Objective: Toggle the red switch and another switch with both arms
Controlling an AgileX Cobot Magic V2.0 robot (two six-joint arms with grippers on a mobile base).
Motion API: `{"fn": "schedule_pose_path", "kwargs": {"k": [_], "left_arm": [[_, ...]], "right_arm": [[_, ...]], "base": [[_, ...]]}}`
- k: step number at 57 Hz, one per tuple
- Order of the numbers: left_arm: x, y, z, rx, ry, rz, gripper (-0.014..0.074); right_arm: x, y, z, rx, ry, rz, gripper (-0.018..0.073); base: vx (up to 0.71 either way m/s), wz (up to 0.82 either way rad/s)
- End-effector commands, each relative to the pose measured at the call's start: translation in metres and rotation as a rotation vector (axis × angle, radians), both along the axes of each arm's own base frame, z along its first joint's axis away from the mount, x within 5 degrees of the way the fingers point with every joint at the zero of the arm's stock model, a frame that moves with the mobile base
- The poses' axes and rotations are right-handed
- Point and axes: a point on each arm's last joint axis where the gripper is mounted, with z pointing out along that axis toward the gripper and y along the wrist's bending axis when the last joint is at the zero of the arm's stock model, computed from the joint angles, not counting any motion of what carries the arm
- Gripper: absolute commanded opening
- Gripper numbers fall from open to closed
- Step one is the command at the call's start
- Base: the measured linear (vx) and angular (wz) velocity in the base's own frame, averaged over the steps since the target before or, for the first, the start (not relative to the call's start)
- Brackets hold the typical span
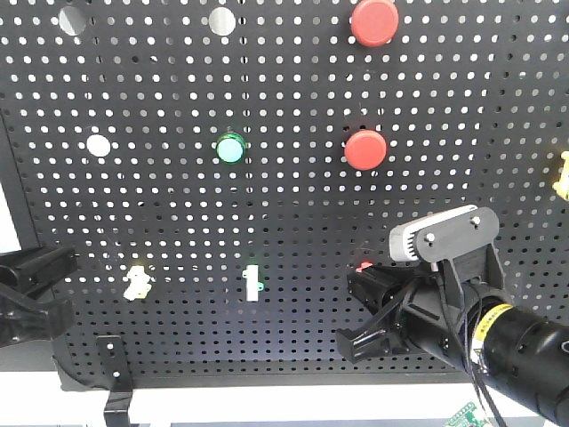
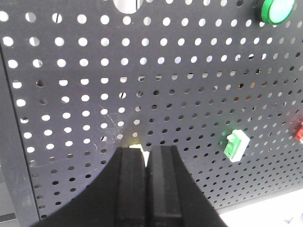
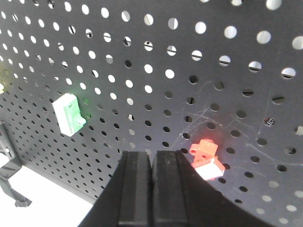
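The red switch [image 3: 207, 158], a red base with a white lever, sits on the black pegboard [image 3: 142, 56] just right of my right gripper [image 3: 152, 153]. That gripper is shut on nothing, its tips close to the board. In the front view the red switch [image 1: 364, 265] peeks out above the right gripper [image 1: 356, 311]. The pale yellow switch [image 2: 137, 148] shows just behind the tips of my left gripper [image 2: 147, 152], which is shut; whether they touch is hidden. From the front, the yellow switch [image 1: 136, 281] lies right of the left gripper [image 1: 62, 285].
A green-based toggle [image 1: 254, 283] sits between the two switches. Higher on the board are a green round light [image 1: 230, 148], two big red push buttons [image 1: 365, 149] [image 1: 374, 22] and a yellow piece [image 1: 562, 174] at the right edge. A black bracket [image 1: 114, 378] hangs at the lower left.
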Motion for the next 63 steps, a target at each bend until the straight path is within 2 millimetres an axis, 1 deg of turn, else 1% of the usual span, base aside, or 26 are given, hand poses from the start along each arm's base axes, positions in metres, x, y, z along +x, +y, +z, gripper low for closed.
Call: {"fn": "schedule_pose_path", "kwargs": {"k": [1, 5, 9, 11, 12, 13, 16, 18, 19, 20, 21, 23, 24, 26, 28, 32, 36, 46, 50, 63], "left_arm": [[-0.004, 0.001, 0.013, 0.011, -0.119, -0.001, 0.0003], [-0.015, 0.005, 0.007, 0.048, -0.131, -0.005, 0.0003], [-0.028, 0.011, -0.008, 0.082, -0.125, -0.004, 0.0003], [-0.037, 0.016, -0.018, 0.086, -0.119, 0.006, 0.0003], [-0.041, 0.018, -0.026, 0.087, -0.105, 0.01, 0.0003], [-0.047, 0.021, -0.028, 0.088, -0.112, 0.019, 0.0003], [-0.062, 0.03, -0.047, 0.084, -0.097, 0.046, 0.0003], [-0.073, 0.036, -0.054, 0.08, -0.112, 0.066, 0.0003], [-0.077, 0.04, -0.062, 0.083, -0.103, 0.083, 0.0003], [-0.084, 0.043, -0.065, 0.079, -0.119, 0.096, 0.0003], [-0.088, 0.046, -0.073, 0.082, -0.112, 0.114, 0.0003], [-0.098, 0.051, -0.08, 0.078, -0.134, 0.141, 0.0003], [-0.104, 0.054, -0.087, 0.077, -0.141, 0.161, 0.0003], [-0.111, 0.058, -0.096, 0.076, -0.151, 0.188, 0.0003], [-0.12, 0.062, -0.109, 0.076, -0.164, 0.226, 0.0003], [-0.131, 0.067, -0.127, 0.066, -0.184, 0.272, 0.0003], [-0.138, 0.069, -0.145, 0.067, -0.194, 0.302, 0.0003], [-0.147, 0.07, -0.172, 0.063, -0.224, 0.315, 0.0003], [-0.146, 0.07, -0.174, 0.069, -0.189, 0.314, 0.0003], [-0.146, 0.07, -0.174, 0.068, -0.193, 0.314, 0.0003]], "right_arm": [[-0.003, 0.0, 0.025, 0.059, -0.114, 0.02, -0.0006], [-0.003, 0.0, 0.025, 0.059, -0.114, 0.02, -0.0006], [-0.003, 0.0, 0.025, 0.059, -0.114, 0.02, -0.0006], [-0.003, 0.0, 0.025, 0.059, -0.114, 0.02, -0.0006], [-0.003, 0.0, 0.025, 0.059, -0.114, 0.02, -0.0006], [-0.003, 0.0, 0.025, 0.059, -0.114, 0.02, -0.0006], [-0.003, 0.0, 0.025, 0.059, -0.114, 0.02, -0.0006], [-0.003, 0.0, 0.025, 0.059, -0.114, 0.02, -0.0006], [-0.003, 0.0, 0.025, 0.059, -0.114, 0.02, -0.0006], [-0.003, 0.0, 0.025, 0.059, -0.114, 0.02, -0.0006], [-0.003, 0.0, 0.025, 0.059, -0.114, 0.02, -0.0006], [-0.003, 0.0, 0.025, 0.059, -0.114, 0.02, -0.0006], [-0.003, 0.0, 0.025, 0.059, -0.114, 0.02, -0.0006], [-0.003, 0.0, 0.025, 0.059, -0.114, 0.02, -0.0006], [-0.003, 0.0, 0.025, 0.059, -0.114, 0.02, -0.0006], [-0.003, 0.0, 0.025, 0.059, -0.114, 0.02, -0.0006], [-0.003, 0.0, 0.025, 0.059, -0.114, 0.02, -0.0006], [-0.003, 0.0, 0.025, 0.059, -0.114, 0.02, -0.0006], [-0.003, 0.0, 0.024, 0.055, -0.108, 0.018, -0.0006], [-0.003, 0.0, 0.024, 0.055, -0.108, 0.018, -0.0006]], "base": [[0.0, 0.0], [0.0, 0.0], [0.0, 0.0], [0.0, 0.0], [0.0, 0.0], [0.0, 0.0], [0.0, 0.0], [0.0, 0.0], [0.0, 0.0], [0.0, 0.0], [0.0, 0.0], [0.0, 0.0], [0.0, 0.0], [0.0, 0.0], [0.0, 0.0], [0.0, 0.0], [0.0, 0.0], [0.0, 0.0], [0.0, 0.0], [0.0, 0.0]]}}
